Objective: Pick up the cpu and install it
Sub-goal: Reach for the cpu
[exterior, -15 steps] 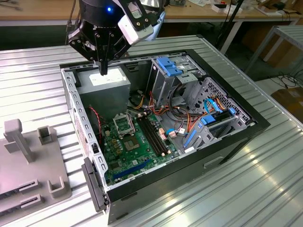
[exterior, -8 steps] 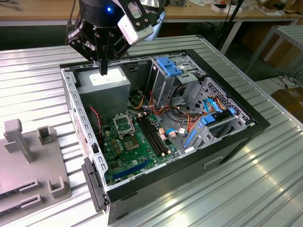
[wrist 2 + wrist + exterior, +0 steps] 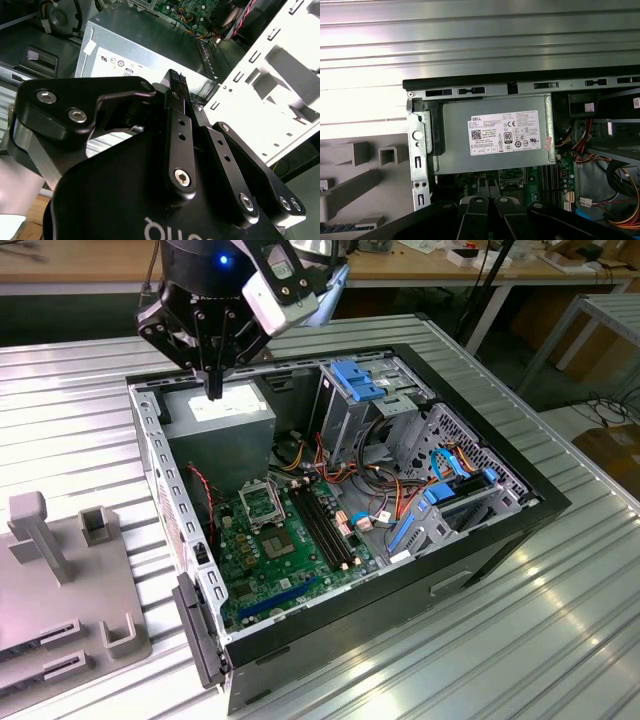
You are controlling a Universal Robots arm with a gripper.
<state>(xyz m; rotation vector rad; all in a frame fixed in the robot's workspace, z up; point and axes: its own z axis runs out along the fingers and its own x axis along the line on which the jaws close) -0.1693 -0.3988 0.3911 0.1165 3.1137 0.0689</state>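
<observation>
One gripper (image 3: 213, 388) with jaws clenched together hovers over one power supply (image 3: 225, 422) — one socket (image 3: 262, 505) nearby.

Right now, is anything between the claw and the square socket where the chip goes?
Nothing covers the socket. The claw hangs above the grey power box, which stands next to the socket and rises higher than it.

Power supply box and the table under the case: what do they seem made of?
Power supply box: sheet metal, dull grey finish, judging by folded edges and a soft sheen. Table: probably aluminium, bare and bright; its ribbed slats reflect light strongly.
</observation>
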